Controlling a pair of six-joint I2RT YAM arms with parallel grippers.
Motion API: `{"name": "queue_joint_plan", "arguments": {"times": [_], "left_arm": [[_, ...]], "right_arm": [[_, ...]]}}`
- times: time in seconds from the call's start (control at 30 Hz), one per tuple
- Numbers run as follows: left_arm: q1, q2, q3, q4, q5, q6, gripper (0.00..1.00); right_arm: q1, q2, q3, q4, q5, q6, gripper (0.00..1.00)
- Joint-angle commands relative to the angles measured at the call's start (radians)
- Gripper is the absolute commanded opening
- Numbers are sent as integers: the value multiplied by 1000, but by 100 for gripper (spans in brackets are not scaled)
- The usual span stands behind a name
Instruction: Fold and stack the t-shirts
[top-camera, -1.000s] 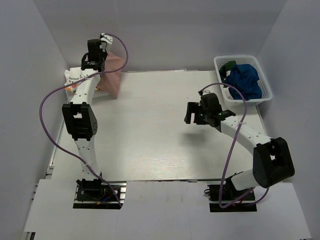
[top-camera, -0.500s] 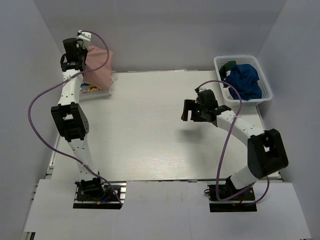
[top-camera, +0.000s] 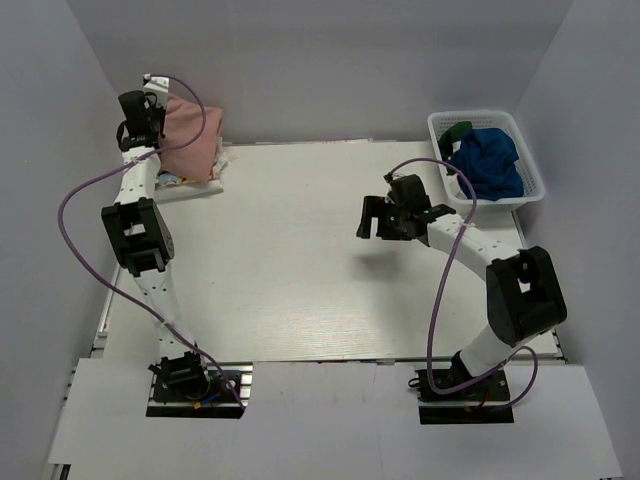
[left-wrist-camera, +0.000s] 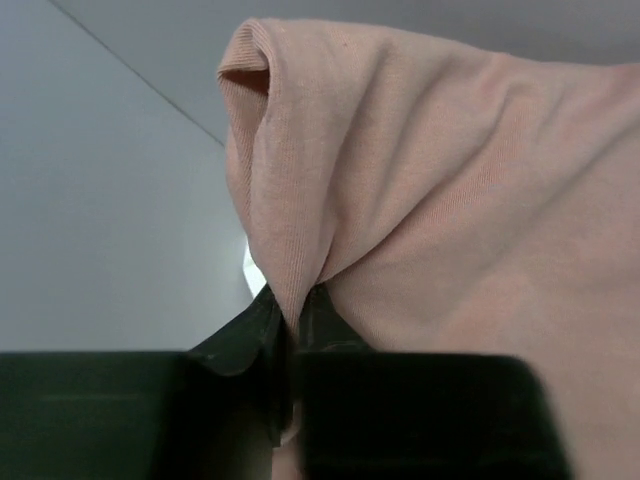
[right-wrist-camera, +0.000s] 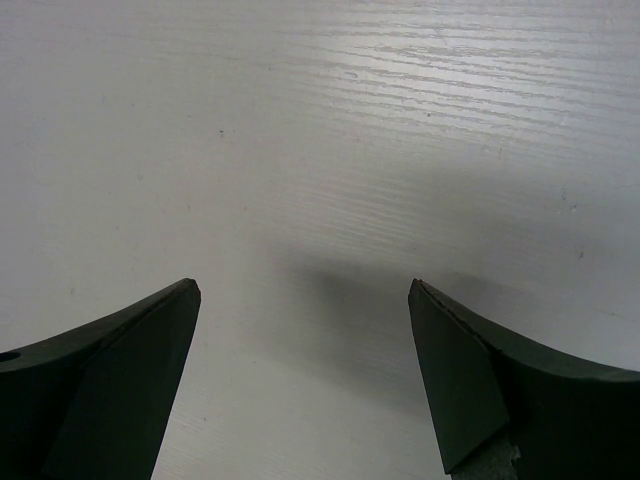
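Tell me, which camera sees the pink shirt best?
The left wrist view: the pink shirt fills it, its fold pinched in the left gripper. The top view shows it small, near the table's far left corner. The right wrist view misses it.

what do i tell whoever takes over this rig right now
Left gripper: shut on the pink t-shirt, held up at the far left corner of the table.
Right gripper: open, empty, above bare tabletop.
A white printed t-shirt lies below the pink one. The blue t-shirt and dark green t-shirt sit bunched in the basket.
Done: apparently the white one. Left: set the pink down, then fold and stack blue and green.
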Motion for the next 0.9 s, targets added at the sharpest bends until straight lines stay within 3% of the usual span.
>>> {"name": "queue_joint_plan", "arguments": {"times": [0.0, 0.07, 0.17, 0.27, 0.33, 0.5, 0.57, 0.67, 0.73, 0.87], "left_arm": [[0, 10, 27, 107, -83, -49, 17], [0, 10, 27, 133, -161, -48, 44], [0, 10, 7, 133, -223, -48, 53], [0, 0, 7, 133, -280, -58, 70], [0, -11, -2, 120, -307, -83, 94], [0, -78, -39, 10, -341, -164, 99], [-11, -126, -112, -43, -294, -203, 99], [-40, -259, -276, -94, -146, -140, 99], [-52, -342, -376, -94, 43, -89, 99], [-88, -511, -597, -52, 94, -153, 99]], "right_arm": [[5, 14, 52, -1, -20, 7, 91], [3, 20, 61, -6, -17, 10, 91], [5, 24, 79, -26, -5, 10, 91], [5, 15, 76, -21, -8, 10, 91], [5, 3, 66, -13, -11, 9, 91], [5, -28, 18, 17, -34, 7, 91], [3, -32, 3, 28, -54, 4, 91], [5, -35, -20, 51, -77, 1, 91], [5, -51, -51, 83, -95, -2, 91], [5, -91, -95, 120, -126, -5, 91]]}}
